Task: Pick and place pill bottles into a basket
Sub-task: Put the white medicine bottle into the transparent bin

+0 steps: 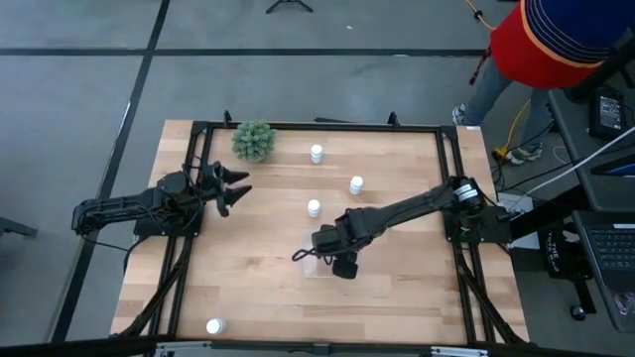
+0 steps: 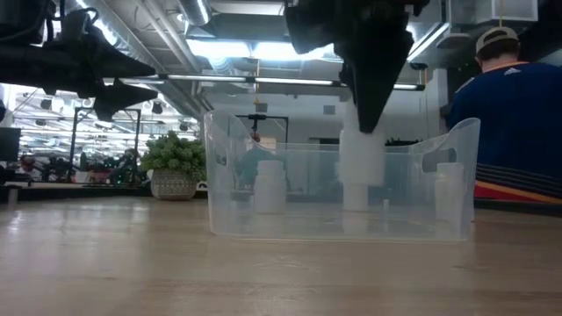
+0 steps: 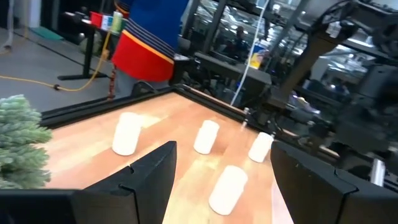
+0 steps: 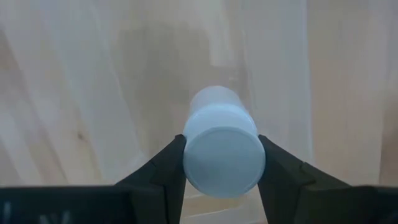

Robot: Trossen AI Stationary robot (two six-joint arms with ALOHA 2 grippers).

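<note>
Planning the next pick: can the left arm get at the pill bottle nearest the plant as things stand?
Probably yes. The left end effector is open and empty, and bare table lies between it and that bottle; the plant sits off to the side.

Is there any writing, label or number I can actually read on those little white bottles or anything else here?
None can be read.
The small white pill bottle held in the right gripper over the clear plastic tray shows a blank cap.
The loose white bottles show no label.
Coloured items on the background shelf: too blurred.

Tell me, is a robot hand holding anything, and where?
Yes. The right hand grips a bottle by its cap, over the tray. The left hand holds nothing.
</note>
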